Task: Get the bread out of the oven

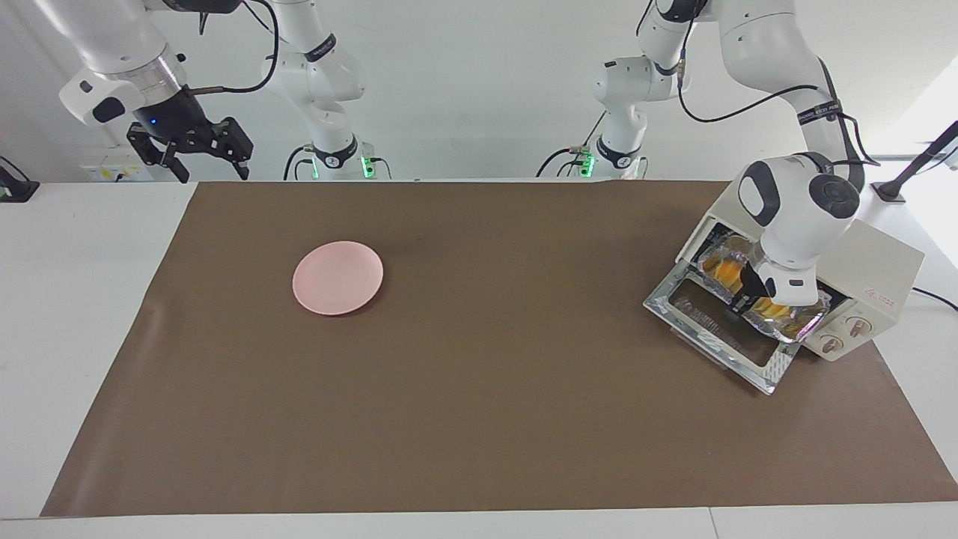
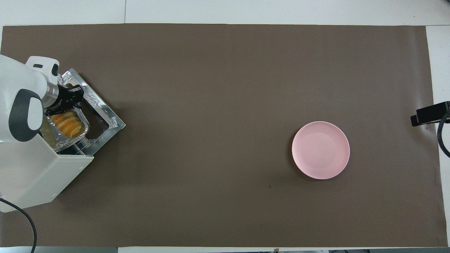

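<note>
Item: bread (image 2: 68, 125), golden ridged loaf, lying in a foil tray (image 2: 82, 133) at the mouth of the oven (image 1: 872, 273), door (image 1: 718, 329) dropped open. Likely light, soft and crushable, so you should grip it gently across its width, clear of the thin foil. Left gripper (image 1: 748, 296) is at the tray's rim; whether its jaws clamp you cannot tell. Right gripper (image 1: 202, 153) waits raised, jaws apart. Plate (image 1: 337, 277) across the desk from the oven.
</note>
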Controlling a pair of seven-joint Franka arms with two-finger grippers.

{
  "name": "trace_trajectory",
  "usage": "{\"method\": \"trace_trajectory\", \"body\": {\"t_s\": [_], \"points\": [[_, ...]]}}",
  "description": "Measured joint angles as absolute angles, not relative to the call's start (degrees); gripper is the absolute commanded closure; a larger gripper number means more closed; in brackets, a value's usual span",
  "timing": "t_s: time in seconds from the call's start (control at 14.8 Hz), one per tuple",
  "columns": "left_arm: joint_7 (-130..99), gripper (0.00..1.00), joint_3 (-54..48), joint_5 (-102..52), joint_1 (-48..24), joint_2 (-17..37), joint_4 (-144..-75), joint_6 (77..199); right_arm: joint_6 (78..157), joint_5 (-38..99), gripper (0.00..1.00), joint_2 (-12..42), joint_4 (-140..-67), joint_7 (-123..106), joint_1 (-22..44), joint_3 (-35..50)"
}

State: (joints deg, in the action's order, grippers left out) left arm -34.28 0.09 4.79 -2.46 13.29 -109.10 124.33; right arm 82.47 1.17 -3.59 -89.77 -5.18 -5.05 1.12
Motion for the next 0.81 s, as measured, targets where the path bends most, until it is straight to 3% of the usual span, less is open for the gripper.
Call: {"method": "trace_trajectory", "body": {"t_s": [0.41, 0.81], "points": [[-34.5, 1.00, -0.8, 4.6, -23.3, 15.6, -100.5, 123.8, 82.5, 1.2, 0.00, -3.6, -89.8, -5.2, -5.1, 1.1], [-34.7, 1.00, -0.8, 2.9, -35.0, 20.7, -99.9, 124.5, 82.5, 1.2, 0.00, -3.6, -89.8, -5.2, -5.1, 1.1]]}}
